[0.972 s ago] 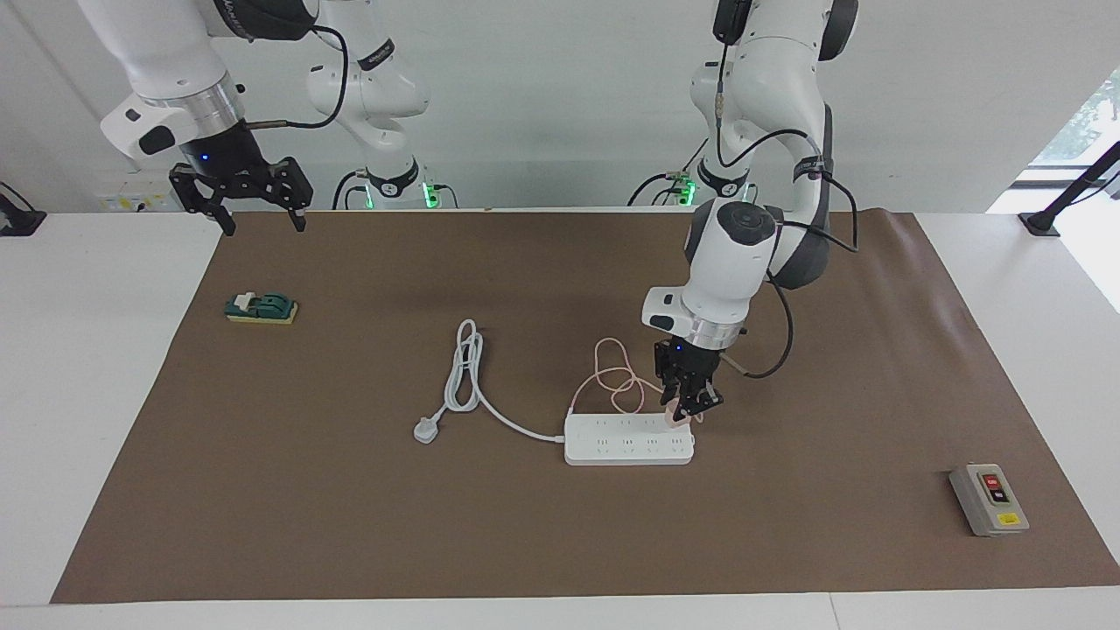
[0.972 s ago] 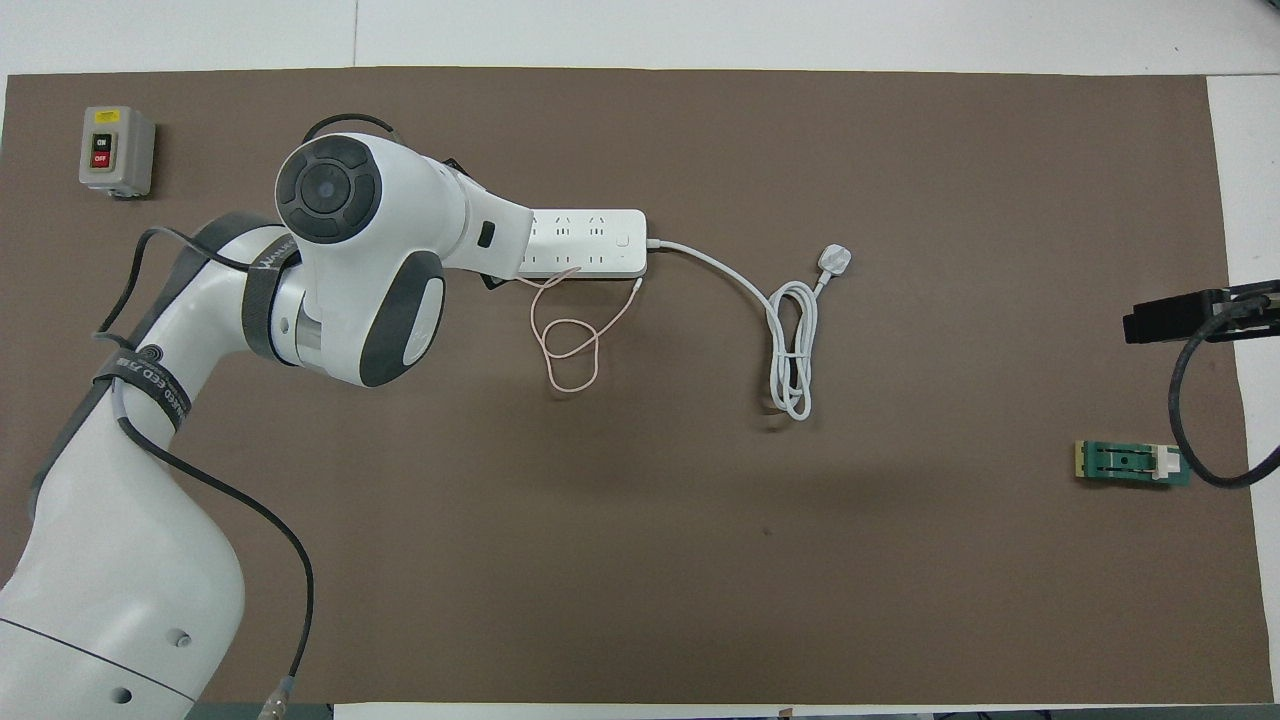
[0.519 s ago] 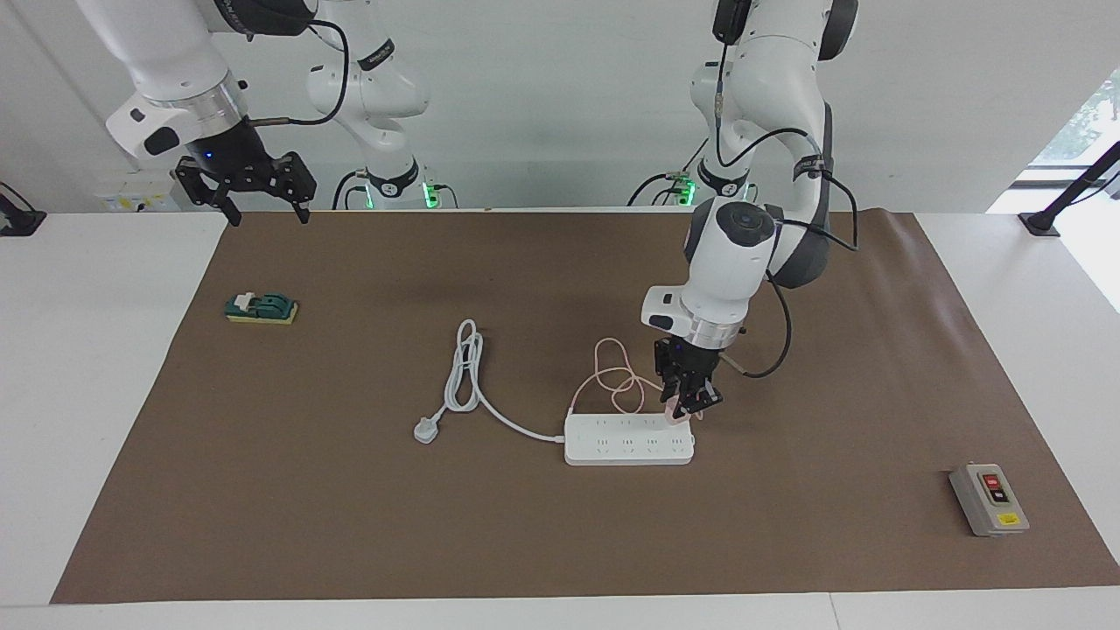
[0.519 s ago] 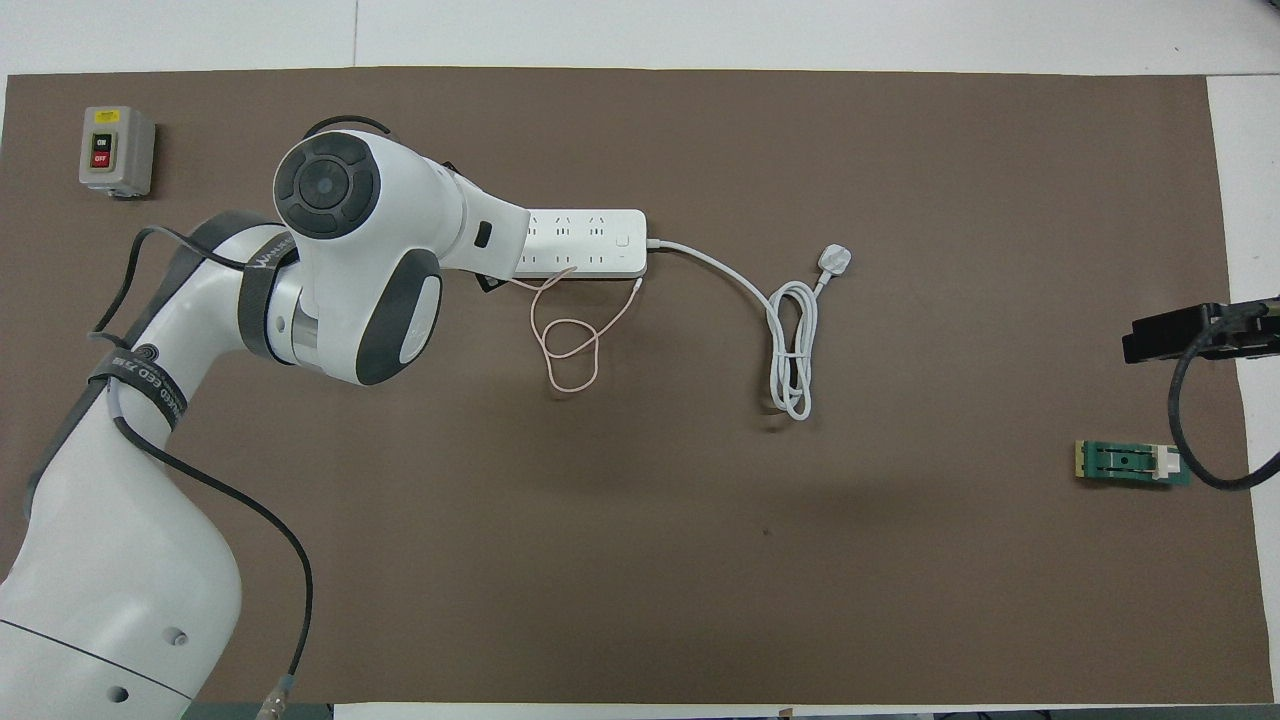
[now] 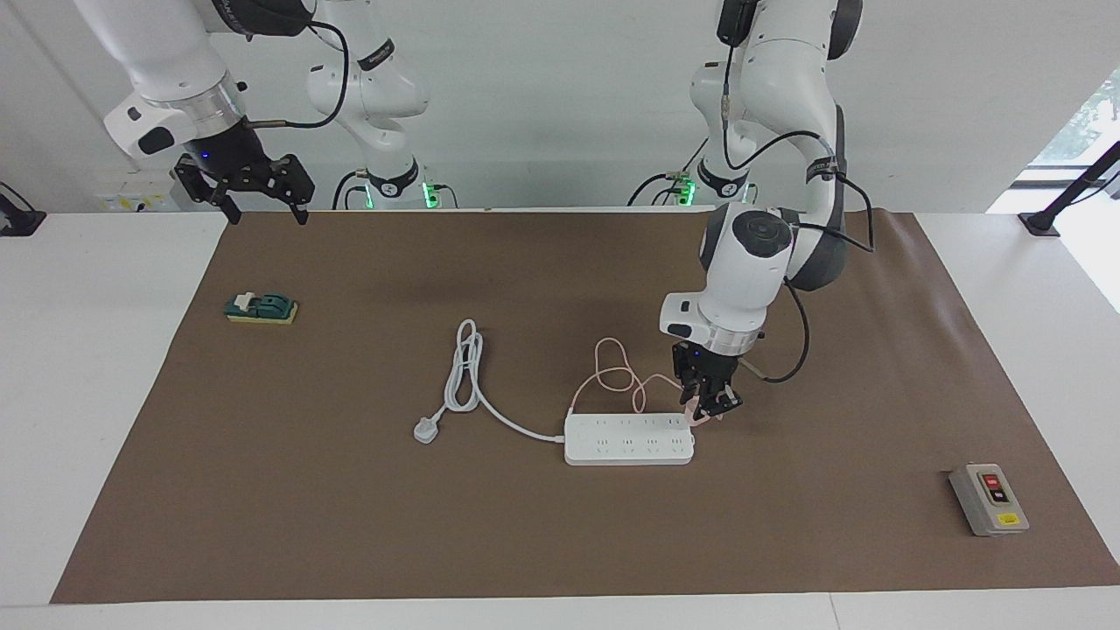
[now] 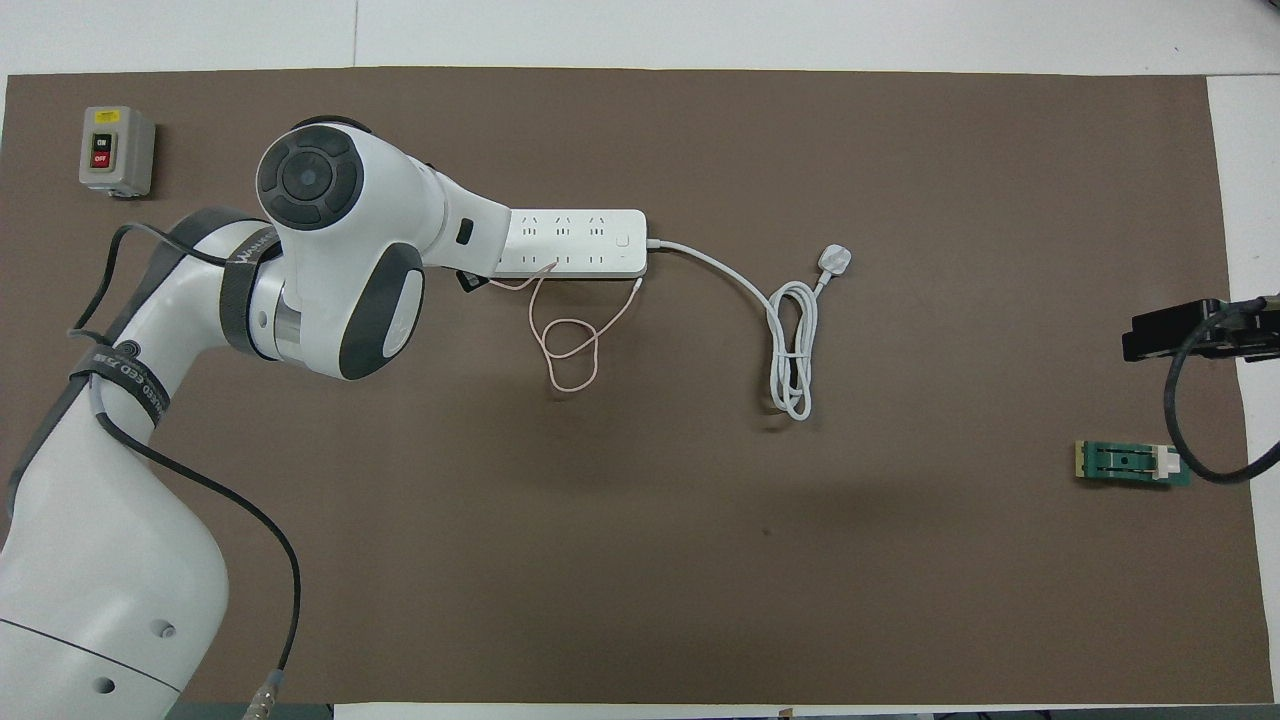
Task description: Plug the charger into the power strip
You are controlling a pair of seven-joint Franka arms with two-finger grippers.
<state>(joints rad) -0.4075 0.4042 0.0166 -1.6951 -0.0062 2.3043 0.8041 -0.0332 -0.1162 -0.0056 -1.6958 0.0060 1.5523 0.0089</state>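
Note:
The power strip point(image 5: 628, 439) point(image 6: 580, 243) lies flat in the middle of the brown mat. My left gripper point(image 5: 709, 409) hangs over the strip's end toward the left arm's end of the table, shut on the small pink charger point(image 5: 696, 414). The charger is at that end's corner; whether it touches the strip I cannot tell. Its thin pink cable point(image 5: 617, 378) point(image 6: 565, 345) loops on the mat beside the strip, nearer to the robots. In the overhead view the left arm hides the charger and its gripper. My right gripper point(image 5: 254, 188) point(image 6: 1170, 330) waits open and raised at the right arm's end.
The strip's thick white cord point(image 5: 464, 372) point(image 6: 790, 350) coils toward the right arm's end and ends in a grey-white plug point(image 5: 426, 430) point(image 6: 835, 260). A grey button box point(image 5: 989, 499) point(image 6: 116, 150) and a green switch block point(image 5: 261, 308) point(image 6: 1132, 464) sit at the mat's two ends.
My left gripper has carried the charger slightly toward the left arm's end, still by the strip's end corner. The right gripper held still.

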